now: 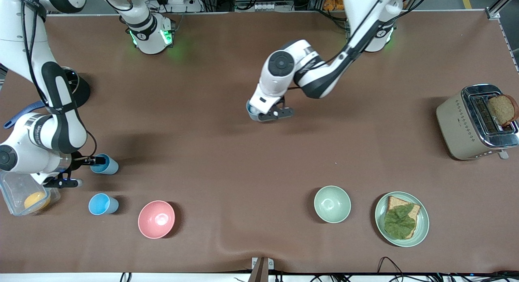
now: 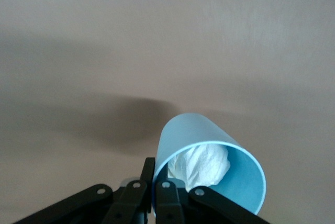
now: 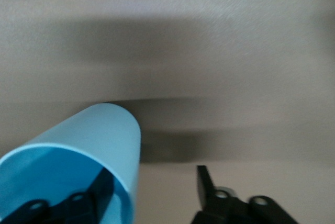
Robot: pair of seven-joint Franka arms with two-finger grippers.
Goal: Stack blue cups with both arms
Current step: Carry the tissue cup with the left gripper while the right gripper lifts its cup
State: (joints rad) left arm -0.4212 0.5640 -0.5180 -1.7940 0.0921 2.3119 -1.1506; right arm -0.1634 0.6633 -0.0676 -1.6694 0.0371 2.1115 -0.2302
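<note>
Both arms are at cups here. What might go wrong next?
1. The held cup in the left gripper has a white wad inside, so another cup may not nest in it.
2. The right gripper has its jaws open astride one wall of the standing cup; closing could tip it.

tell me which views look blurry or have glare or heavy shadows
Front view: sharp, even light; green glow at the arm bases, a highlight in the pink bowl. Left wrist view: sharp, the held blue cup throws a soft shadow on the table. Right wrist view: smeared, streaky shadows, blue cup soft-edged.
</note>
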